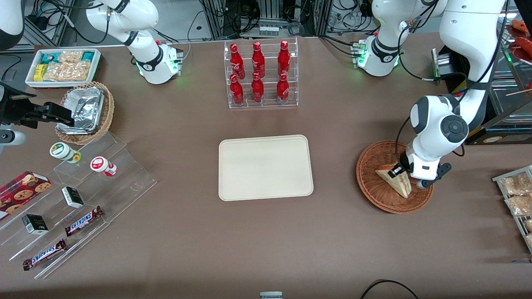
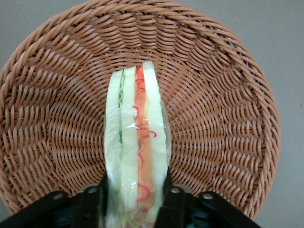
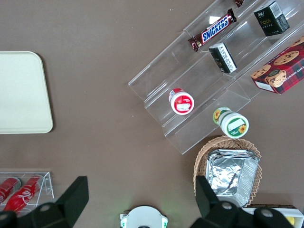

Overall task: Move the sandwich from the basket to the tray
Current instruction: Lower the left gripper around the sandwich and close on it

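One gripper (image 2: 135,199) pinches the sandwich (image 2: 137,142) in the basket (image 2: 228,95), frame's lower right; soft, light, wrapped; squeeze gently.

The gripper (image 2: 135,202) is cut off by the picture's edge in the left wrist view, and so is the near end of the sandwich (image 2: 137,142) between its fingers. In the front view the arm covers part of the basket (image 1: 376,182) rim.

Robot lab: cable racks (image 1: 270,16), staged snacks (image 1: 83,220).
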`<act>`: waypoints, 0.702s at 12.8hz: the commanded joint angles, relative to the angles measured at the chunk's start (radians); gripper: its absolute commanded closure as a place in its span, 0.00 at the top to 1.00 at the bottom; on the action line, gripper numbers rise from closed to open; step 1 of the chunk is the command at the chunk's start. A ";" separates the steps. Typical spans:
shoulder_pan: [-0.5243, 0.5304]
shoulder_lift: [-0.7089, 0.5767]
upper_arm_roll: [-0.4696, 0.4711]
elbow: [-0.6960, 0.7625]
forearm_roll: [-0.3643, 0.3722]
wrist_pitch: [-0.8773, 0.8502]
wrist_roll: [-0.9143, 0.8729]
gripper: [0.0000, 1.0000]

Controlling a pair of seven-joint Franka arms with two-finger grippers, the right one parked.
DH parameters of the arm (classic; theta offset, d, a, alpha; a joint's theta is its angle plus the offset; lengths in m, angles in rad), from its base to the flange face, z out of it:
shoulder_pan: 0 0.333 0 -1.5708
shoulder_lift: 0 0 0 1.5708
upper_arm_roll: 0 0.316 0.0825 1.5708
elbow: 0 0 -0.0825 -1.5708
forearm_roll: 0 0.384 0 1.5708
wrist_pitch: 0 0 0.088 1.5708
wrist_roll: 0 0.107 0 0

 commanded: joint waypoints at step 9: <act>-0.066 -0.043 -0.015 0.390 0.043 -0.497 -0.012 0.00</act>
